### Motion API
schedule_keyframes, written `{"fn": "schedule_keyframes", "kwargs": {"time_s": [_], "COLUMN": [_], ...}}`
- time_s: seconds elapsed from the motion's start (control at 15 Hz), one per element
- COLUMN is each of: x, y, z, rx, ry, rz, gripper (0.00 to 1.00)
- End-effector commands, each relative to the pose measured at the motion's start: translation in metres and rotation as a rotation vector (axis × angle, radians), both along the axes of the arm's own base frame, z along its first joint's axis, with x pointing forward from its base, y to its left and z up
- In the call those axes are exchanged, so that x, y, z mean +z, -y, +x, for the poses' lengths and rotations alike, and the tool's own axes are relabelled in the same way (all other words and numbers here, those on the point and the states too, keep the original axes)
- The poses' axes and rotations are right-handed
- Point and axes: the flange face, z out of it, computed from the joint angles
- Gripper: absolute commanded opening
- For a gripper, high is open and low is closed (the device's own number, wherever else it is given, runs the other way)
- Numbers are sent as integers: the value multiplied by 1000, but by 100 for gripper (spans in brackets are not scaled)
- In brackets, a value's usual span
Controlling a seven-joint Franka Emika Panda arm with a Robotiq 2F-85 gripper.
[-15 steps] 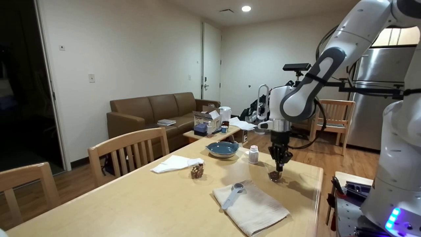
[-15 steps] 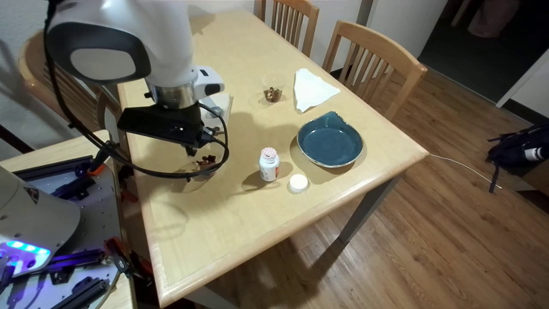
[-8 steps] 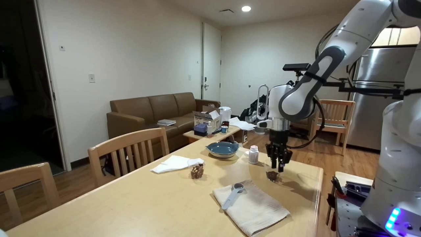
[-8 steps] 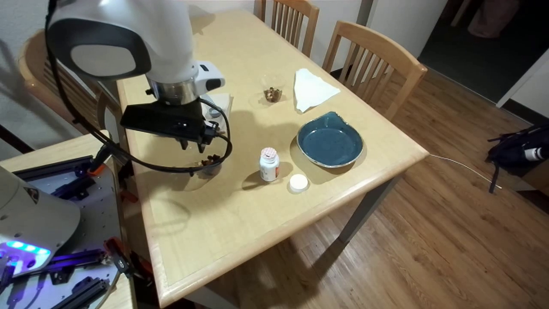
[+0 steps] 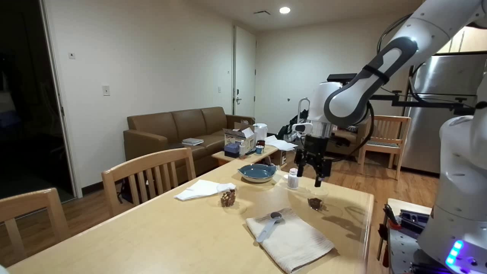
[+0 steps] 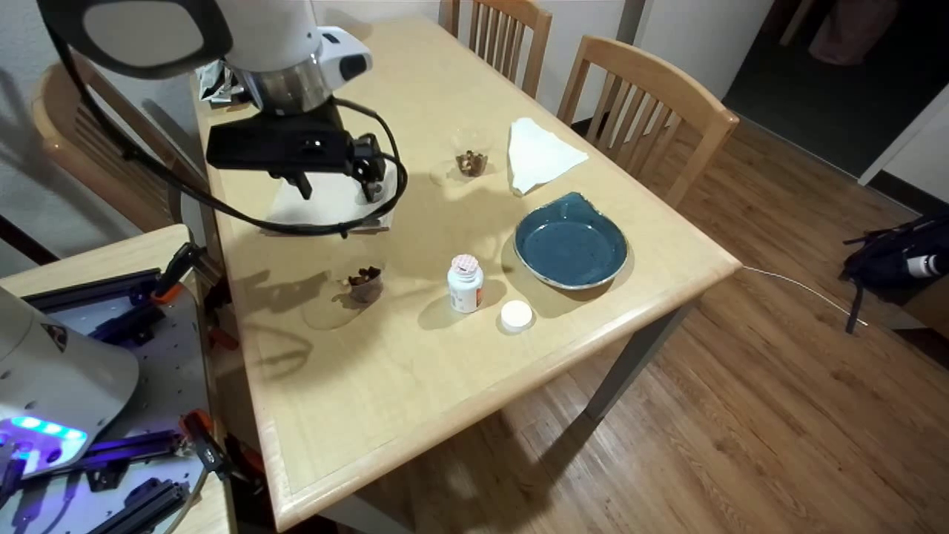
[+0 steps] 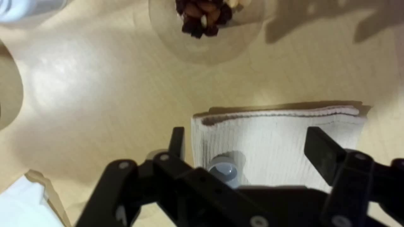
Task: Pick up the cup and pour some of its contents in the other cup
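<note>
End effector (image 7: pixel 245 138) hovering spread over desk (image 6: pixel 385 393); nearer clear cup (image 7: pixel 205 45) seemingly sitting lower, ahead, running off wrist view's top.

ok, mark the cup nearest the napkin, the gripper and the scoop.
Cup (image 5: pixel 228 197): an exterior view, wall facing the camera.
Gripper (image 7: pixel 245 141): wrist view, midway between its fingertips.
Scoop (image 5: pixel 268 228): an exterior view, on the handle.

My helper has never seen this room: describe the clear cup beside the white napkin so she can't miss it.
On the pale wooden table, find the white napkin lying near the blue dish. The clear cup stands beside it, with brown pieces in its bottom. Only this cup neighbours the napkin; the similar cup stands nearer the white bottle.
</note>
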Motion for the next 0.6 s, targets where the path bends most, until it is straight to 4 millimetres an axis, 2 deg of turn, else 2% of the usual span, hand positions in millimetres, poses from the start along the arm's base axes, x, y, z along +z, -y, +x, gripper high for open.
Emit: {"fn": "schedule_keyframes", "kwargs": {"time_s": [0.0,0.2,0.4,0.47,0.53], "x": [13,7,-5,12,6], "y": [-45,-92,-124,-113,-122], "z": [34,78,124,88,103], "rx": [164,316,406,343,360], "ry": [48,29,18,41,38], "rz": [-25,-14,-27,-17,-20], "gripper": [100,100,100,100,100]}}
